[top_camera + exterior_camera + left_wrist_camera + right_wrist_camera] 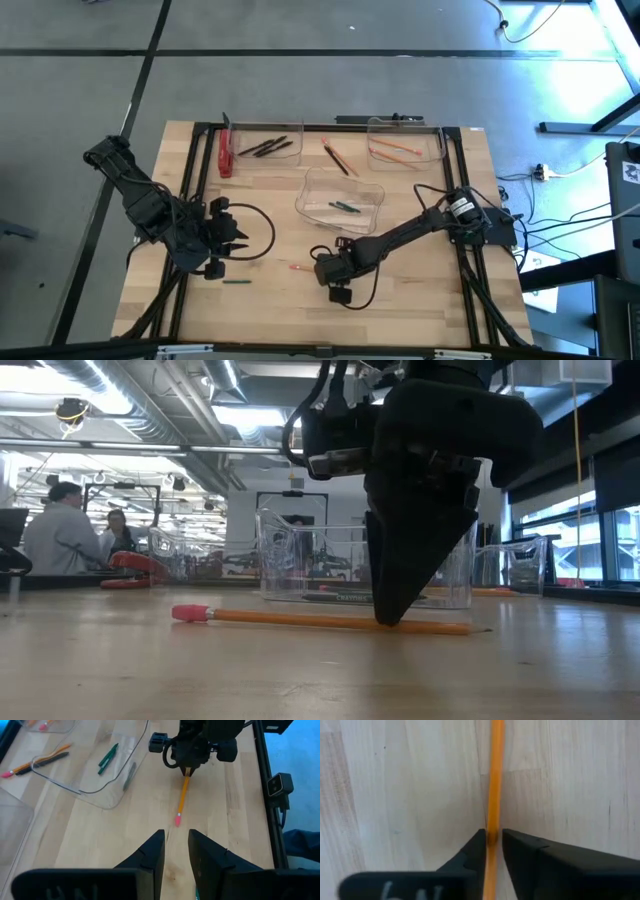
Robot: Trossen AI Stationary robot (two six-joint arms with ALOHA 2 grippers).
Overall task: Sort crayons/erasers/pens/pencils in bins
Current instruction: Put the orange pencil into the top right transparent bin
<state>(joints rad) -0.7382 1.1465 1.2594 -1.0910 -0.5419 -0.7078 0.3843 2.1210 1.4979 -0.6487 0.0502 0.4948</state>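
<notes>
Orange and thin, the pencil I am after lies flat on the bare wood of the table, near the front edge and just in front of the middle bin, with its pink eraser end pointing toward my left arm. My right gripper stands straight down over it, tips on the wood, and the two fingers are to either side of the shaft but are not clamped on it; I take the pencil partway along rather than at the eraser end, I judge, so it will not tip much when it comes up. It has not left the table in the level camera. The middle bin holds green crayons, so this pencil does not belong there; the far right bin already has orange pencils in it and is, I judge, where this one should go, while the far left bin keeps the dark pens. One more pencil with a pen beside it lies loose between the two far bins, and a green crayon lies on the wood near my left gripper. That gripper waits on the left side of the table with its fingers a little apart and nothing in them, pointed at the work.
</notes>
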